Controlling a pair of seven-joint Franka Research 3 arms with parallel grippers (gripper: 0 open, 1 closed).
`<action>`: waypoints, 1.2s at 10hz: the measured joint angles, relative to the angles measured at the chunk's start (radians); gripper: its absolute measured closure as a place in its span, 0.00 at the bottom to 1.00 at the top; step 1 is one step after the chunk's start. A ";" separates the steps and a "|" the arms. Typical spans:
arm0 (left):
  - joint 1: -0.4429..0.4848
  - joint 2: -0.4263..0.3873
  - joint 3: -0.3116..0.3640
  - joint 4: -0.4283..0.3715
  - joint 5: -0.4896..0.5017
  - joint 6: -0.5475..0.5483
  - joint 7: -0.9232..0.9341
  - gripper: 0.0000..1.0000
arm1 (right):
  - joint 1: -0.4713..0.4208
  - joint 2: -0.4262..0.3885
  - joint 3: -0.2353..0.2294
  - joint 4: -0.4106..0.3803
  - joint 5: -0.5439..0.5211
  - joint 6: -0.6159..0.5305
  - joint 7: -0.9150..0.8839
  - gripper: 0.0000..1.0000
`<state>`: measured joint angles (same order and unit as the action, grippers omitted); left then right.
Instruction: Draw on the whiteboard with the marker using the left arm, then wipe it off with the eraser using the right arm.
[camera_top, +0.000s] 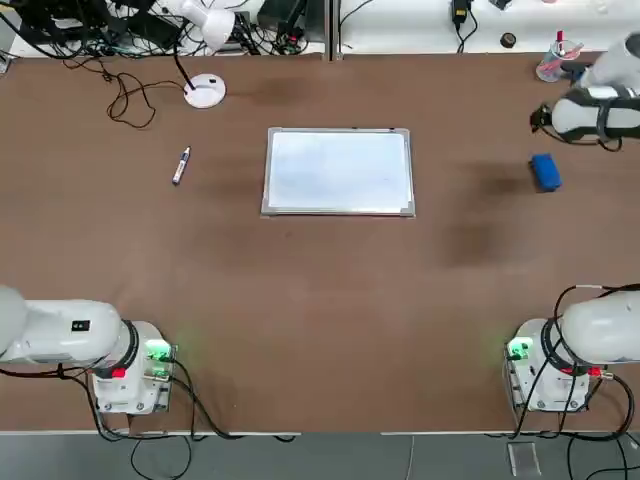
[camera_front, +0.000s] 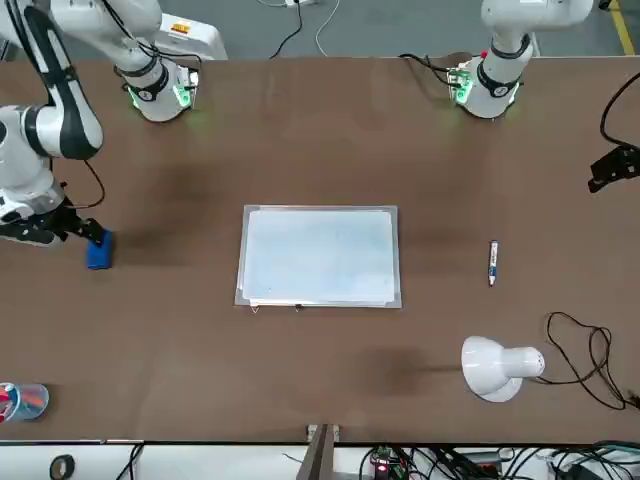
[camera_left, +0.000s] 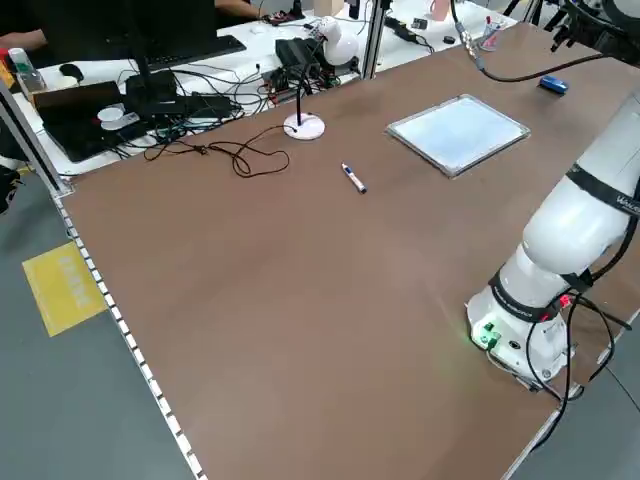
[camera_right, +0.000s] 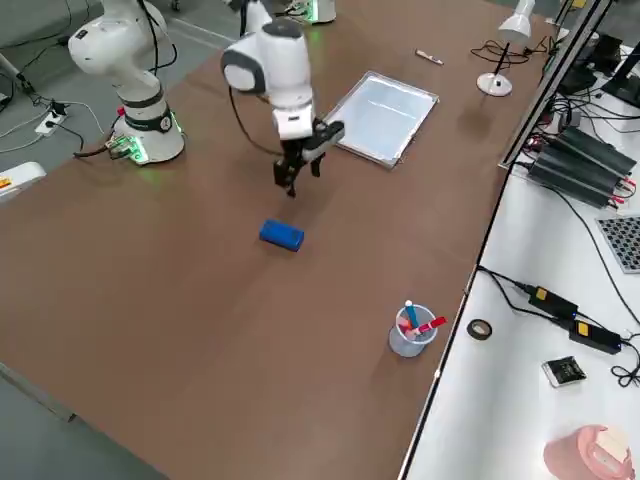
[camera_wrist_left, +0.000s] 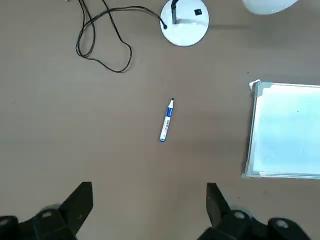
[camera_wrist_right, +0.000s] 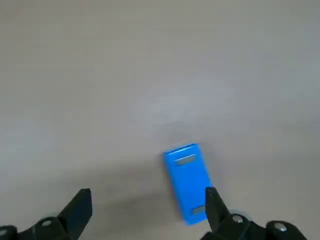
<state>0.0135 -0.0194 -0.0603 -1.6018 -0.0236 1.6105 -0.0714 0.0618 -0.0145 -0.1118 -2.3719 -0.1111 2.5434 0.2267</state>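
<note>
The whiteboard (camera_top: 338, 172) is laid flat on the brown table (camera_top: 330, 300), well in from every edge, with bare tabletop on all its sides. The marker (camera_top: 181, 166) is seen on the robot's left of the board, lying apart from it, between the board and the left table edge, near the lamp (camera_top: 204, 91) and its coiled cable (camera_top: 130, 101). The eraser (camera_top: 545, 172) is set on the board's other side, with open tabletop between the two. The right gripper (camera_right: 302, 178) is held above the table near the eraser, jaws apart, nothing gripped. The left gripper (camera_wrist_left: 150, 207) is held above the table on the marker's side, its jaws also spread and nothing clamped. The plastic cup (camera_top: 558, 64) is placed by the far edge.
</note>
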 joint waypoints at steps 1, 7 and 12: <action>-0.001 0.000 -0.001 0.000 0.000 0.000 0.000 0.00 | 0.022 -0.013 0.006 0.049 0.002 -0.090 0.015 0.00; 0.001 0.000 0.002 0.002 0.000 0.000 -0.002 0.00 | 0.099 -0.014 -0.063 0.511 0.004 -0.572 -0.114 0.00; 0.003 0.000 0.004 0.004 0.048 0.000 -0.004 0.00 | 0.096 0.013 -0.119 0.776 0.016 -0.813 -0.201 0.00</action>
<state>0.0167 -0.0193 -0.0566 -1.5980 0.0242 1.6100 -0.0753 0.1581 -0.0015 -0.2307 -1.5961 -0.0955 1.7303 0.0257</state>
